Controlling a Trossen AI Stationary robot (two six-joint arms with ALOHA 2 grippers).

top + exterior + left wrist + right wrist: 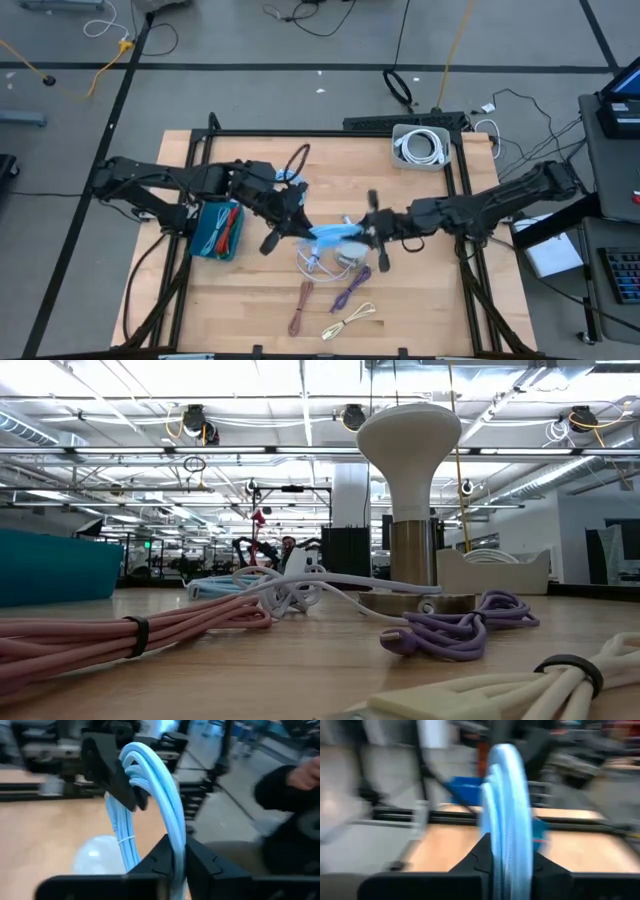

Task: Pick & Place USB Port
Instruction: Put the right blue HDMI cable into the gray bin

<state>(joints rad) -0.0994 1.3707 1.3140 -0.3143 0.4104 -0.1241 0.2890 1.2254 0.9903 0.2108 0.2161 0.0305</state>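
A bundled light blue USB cable (332,236) hangs between my two grippers above the middle of the table. My left gripper (303,228) comes from the table's left and is shut on one end of the bundle (150,770). My right gripper (362,232) comes from the right and is shut on the other end (505,785). In the left wrist view the right gripper's dark fingers (117,775) show farther off on the same bundle. Neither gripper shows in the low view. My left gripper pinches a few looped strands of the cable (176,837) between its two fingers, coming roughly level from the table's left. The strands arch up out of the fingers toward the other gripper, clear of the table. My right gripper pinches the bundle's looped strands (507,832) between its two fingers, coming level from the table's right. The loop stands upright out of the fingers, off the table.
A white-headed lamp (408,490) and a white cable (315,262) sit just below the grippers. Pink (300,305), purple (350,290) and cream (350,320) cable bundles lie toward the near edge. A teal bin (215,230) stands left, a white bin (420,145) at the back.
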